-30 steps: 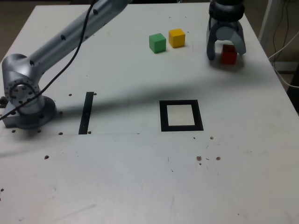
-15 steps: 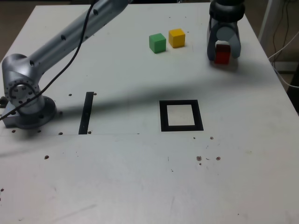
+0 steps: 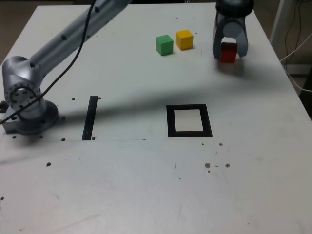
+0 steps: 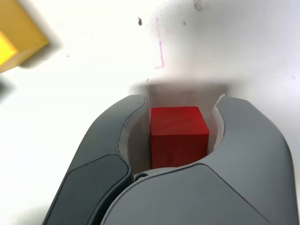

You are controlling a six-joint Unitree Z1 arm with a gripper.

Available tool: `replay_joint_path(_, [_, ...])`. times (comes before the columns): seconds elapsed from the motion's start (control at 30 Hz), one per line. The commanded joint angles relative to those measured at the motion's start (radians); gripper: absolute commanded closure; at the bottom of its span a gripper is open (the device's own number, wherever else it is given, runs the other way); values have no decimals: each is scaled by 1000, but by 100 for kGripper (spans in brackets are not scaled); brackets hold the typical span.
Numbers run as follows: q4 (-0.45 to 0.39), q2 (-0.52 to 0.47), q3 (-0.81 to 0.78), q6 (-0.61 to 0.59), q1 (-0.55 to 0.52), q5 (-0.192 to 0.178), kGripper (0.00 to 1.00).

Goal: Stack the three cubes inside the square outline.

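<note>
One red cube (image 4: 179, 136) pinched by end effector (image 4: 176, 133), near tabletop's (image 3: 122, 180) far edge

Smooth, faintly glossy white tabletop (image 3: 122, 180); matt grey end effector (image 4: 178, 154).

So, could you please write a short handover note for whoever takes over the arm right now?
Gripper: closed on the red cube, which sits between its fingers; whether it is clear of the table I can't tell.
Green cube and yellow cube: on the table, side by side, at the far side in the exterior view.
Square outline: nothing inside it.
Done: red cube gripped.
Left: bring all three cubes into the outline and stack them.
</note>
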State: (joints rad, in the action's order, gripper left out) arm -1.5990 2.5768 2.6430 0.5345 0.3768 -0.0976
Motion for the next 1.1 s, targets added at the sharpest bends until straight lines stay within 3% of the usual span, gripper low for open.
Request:
replay_joint_path(0.0, [-16,-26,-13,3,-1,1,64])
replay_joint_path(0.63, [12,-273,-348,-60,-62,-13,64])
replay_joint_path(1.07, [162,-469,-674,-142,-121,54,64])
